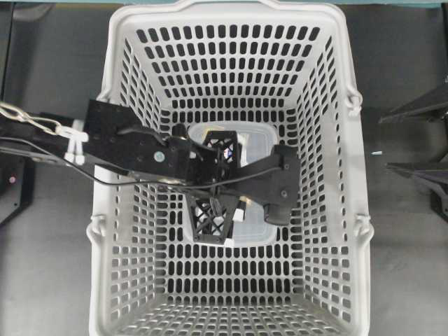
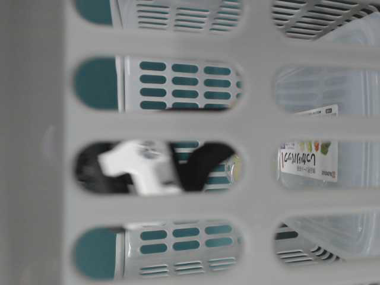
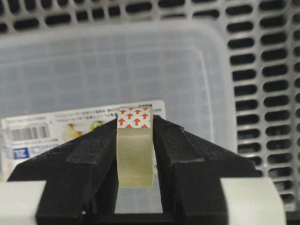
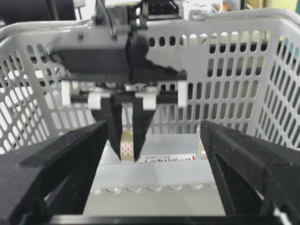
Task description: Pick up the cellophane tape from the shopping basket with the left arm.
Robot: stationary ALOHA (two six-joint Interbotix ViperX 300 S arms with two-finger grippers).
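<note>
Your left gripper (image 3: 135,159) reaches down inside the basket (image 1: 115,91), its fingers (image 3: 84,159) clenched on the tape (image 3: 134,154), which stands on edge between them just above the clear container (image 3: 108,70) lying on the basket floor. Your right gripper (image 4: 152,164) waits outside the basket, fingers spread wide, grasping nothing.

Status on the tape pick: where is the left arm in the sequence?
Done: the left gripper has reached into the shopping basket and its fingers sit on both sides of the cellophane tape, above the clear container. In hand: closing the grip. Left: lifting the tape out. The right gripper waits open outside.
</note>
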